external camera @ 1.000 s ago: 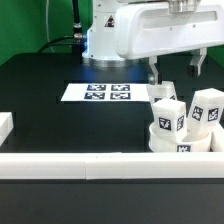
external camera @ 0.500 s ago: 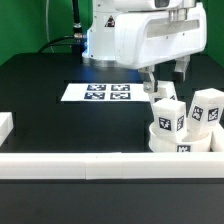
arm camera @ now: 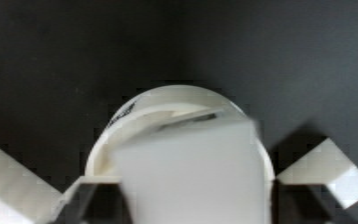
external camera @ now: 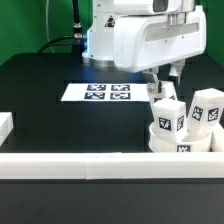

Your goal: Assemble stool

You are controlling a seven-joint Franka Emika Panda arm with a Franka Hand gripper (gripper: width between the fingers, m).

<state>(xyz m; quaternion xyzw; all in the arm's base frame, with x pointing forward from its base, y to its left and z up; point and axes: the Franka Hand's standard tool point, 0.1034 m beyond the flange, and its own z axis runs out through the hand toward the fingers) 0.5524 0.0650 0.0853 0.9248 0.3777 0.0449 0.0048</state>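
The round white seat (external camera: 183, 143) lies at the exterior view's right by the front rail. Three white tagged legs stand on it: one leg (external camera: 168, 118) at its back, one on its left side, another (external camera: 207, 110) on its right. My gripper (external camera: 167, 85) is open, around the back leg's top, with one finger on each side of it. In the wrist view that leg (arm camera: 194, 170) fills the space between my dark fingers (arm camera: 98, 203), with the seat's rounded rim (arm camera: 158, 108) behind it. I cannot tell whether the fingers touch the leg.
The marker board (external camera: 100, 93) lies flat on the black table behind and to the left of the seat. A long white border rail (external camera: 80, 163) runs along the front, and a short white block (external camera: 4, 125) sits at the exterior view's left edge.
The gripper has moved to the exterior view's left and down, to around the back leg's top. The legs and seat have not moved.
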